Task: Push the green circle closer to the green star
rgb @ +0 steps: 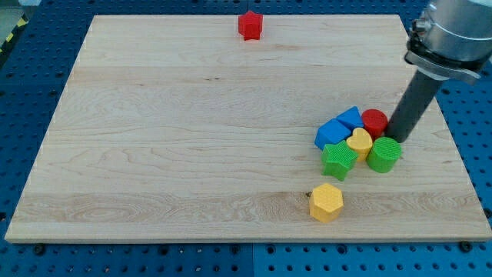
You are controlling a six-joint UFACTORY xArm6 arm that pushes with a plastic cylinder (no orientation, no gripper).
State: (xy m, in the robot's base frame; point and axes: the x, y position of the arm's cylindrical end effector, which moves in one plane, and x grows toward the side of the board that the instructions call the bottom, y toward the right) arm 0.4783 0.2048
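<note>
The green circle lies at the view's right, in a tight cluster of blocks. The green star lies to its left in the same cluster, with a yellow block between and slightly above them. My tip is at the end of the dark rod, just above and to the right of the green circle, touching or almost touching its upper edge, and right of the red circle.
Two blue blocks sit at the cluster's upper left. A yellow hexagon lies below the cluster. A red block lies near the board's top edge. The wooden board ends close to the right of the cluster.
</note>
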